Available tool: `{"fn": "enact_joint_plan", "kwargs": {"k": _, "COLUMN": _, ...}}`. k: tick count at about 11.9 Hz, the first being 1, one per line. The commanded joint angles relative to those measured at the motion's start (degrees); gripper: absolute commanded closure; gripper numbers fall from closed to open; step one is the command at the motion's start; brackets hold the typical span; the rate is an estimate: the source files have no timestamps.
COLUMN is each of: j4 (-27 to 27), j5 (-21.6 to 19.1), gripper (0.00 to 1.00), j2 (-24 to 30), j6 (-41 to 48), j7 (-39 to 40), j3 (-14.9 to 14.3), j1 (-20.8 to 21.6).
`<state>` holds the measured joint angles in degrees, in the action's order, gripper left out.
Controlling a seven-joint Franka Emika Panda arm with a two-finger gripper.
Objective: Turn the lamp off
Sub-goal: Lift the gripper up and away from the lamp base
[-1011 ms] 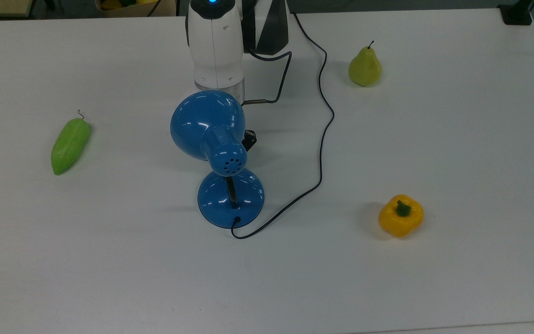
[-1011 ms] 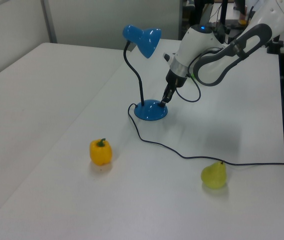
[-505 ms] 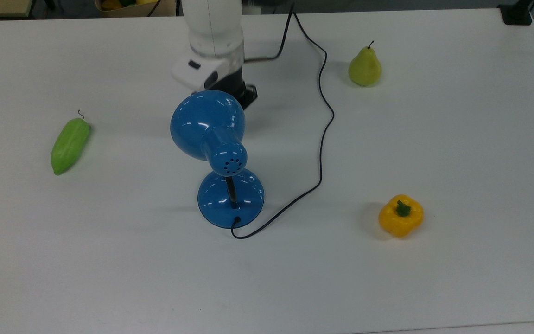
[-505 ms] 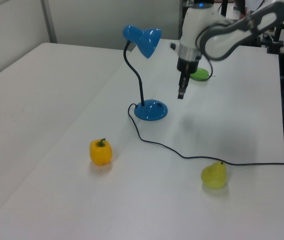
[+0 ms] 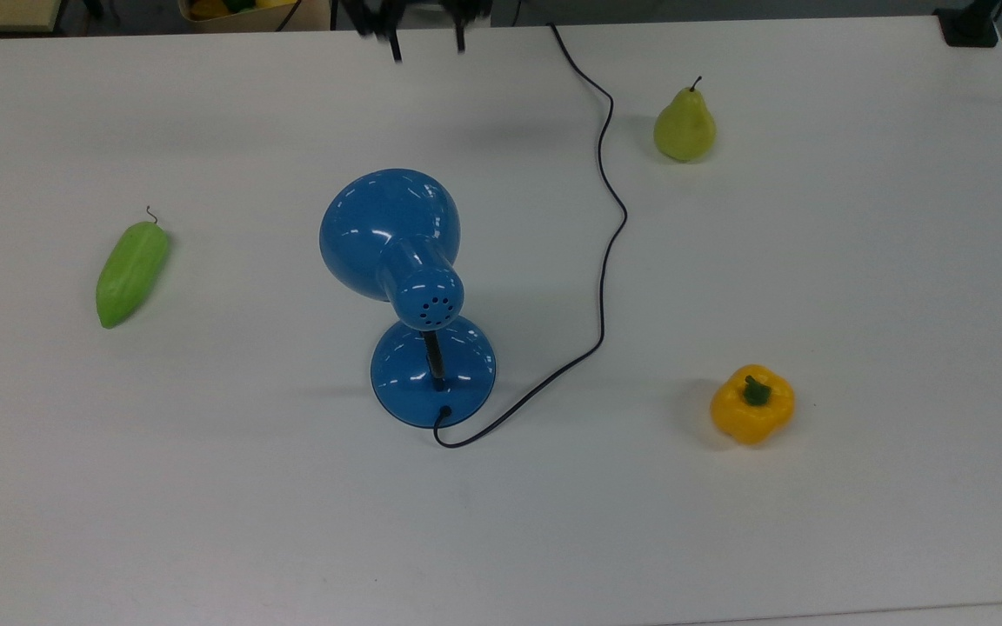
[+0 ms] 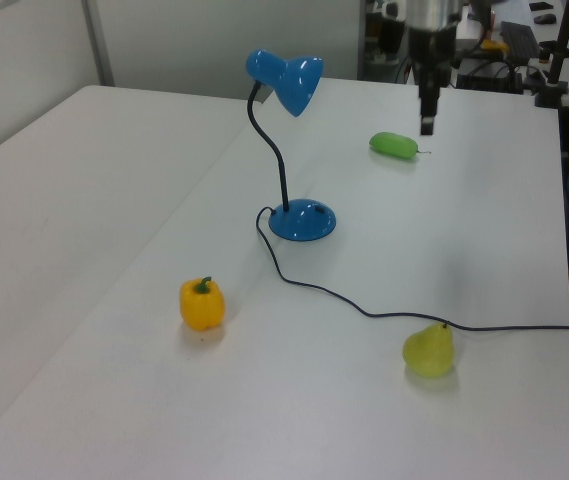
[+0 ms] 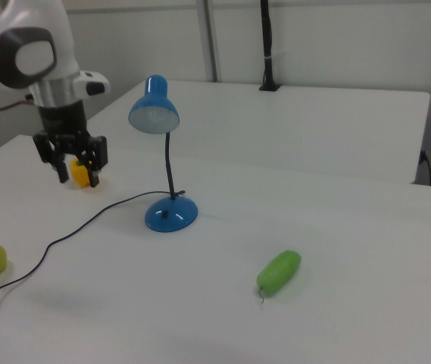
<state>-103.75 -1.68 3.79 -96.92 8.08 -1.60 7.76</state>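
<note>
On the white table (image 5: 858, 287), mid-surface, stands the lamp (image 5: 405, 287), its cord (image 5: 605, 261) trailing toward the top view's far edge. A second white table (image 7: 329, 114) shows behind in the right view. There the gripper (image 7: 76, 167) hangs well left of the lamp, jaws apart, holding nothing. A pear (image 5: 684, 124), yellow pepper (image 5: 752, 404) and green gourd (image 5: 130, 272) lie around.

White table (image 5: 858, 261) with lamp (image 5: 405, 278), fruits.
</note>
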Motion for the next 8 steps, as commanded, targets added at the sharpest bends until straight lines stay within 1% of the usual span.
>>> {"fn": "enact_joint_plan", "kwargs": {"k": 1, "j4": 7.31, "j5": -1.58, "gripper": 0.0, "j2": 0.78, "j6": 10.86, "j7": -4.64, "j3": -0.95, "j1": 0.77}}
{"fn": "enact_joint_plan", "kwargs": {"k": 2, "j4": 10.12, "j5": -2.19, "gripper": 0.0, "j2": 0.78, "j6": 13.49, "j7": -5.26, "j3": -1.04, "j1": 0.5}}
{"fn": "enact_joint_plan", "kwargs": {"k": 3, "j4": 11.97, "j5": -4.11, "gripper": 0.0, "j2": 0.78, "j6": 15.34, "j7": -6.05, "j3": -1.21, "j1": 0.24}}
{"fn": "enact_joint_plan", "kwargs": {"k": 4, "j4": 12.95, "j5": -4.47, "gripper": 0.0, "j2": 0.96, "j6": 15.97, "j7": -6.23, "j3": -1.82, "j1": 0.24}}
{"fn": "enact_joint_plan", "kwargs": {"k": 5, "j4": 13.22, "j5": -4.48, "gripper": 0.0, "j2": 1.57, "j6": 15.8, "j7": -7.28, "j3": -2.61, "j1": 0.33}}
{"fn": "enact_joint_plan", "kwargs": {"k": 7, "j4": 13.22, "j5": -4.3, "gripper": 0.0, "j2": 1.75, "j6": 14.84, "j7": -8.08, "j3": -5.16, "j1": 1.11}}
{"fn": "enact_joint_plan", "kwargs": {"k": 8, "j4": 13.05, "j5": -4.3, "gripper": 0.0, "j2": 1.75, "j6": 12.31, "j7": -8.08, "j3": -5.78, "j1": 1.12}}
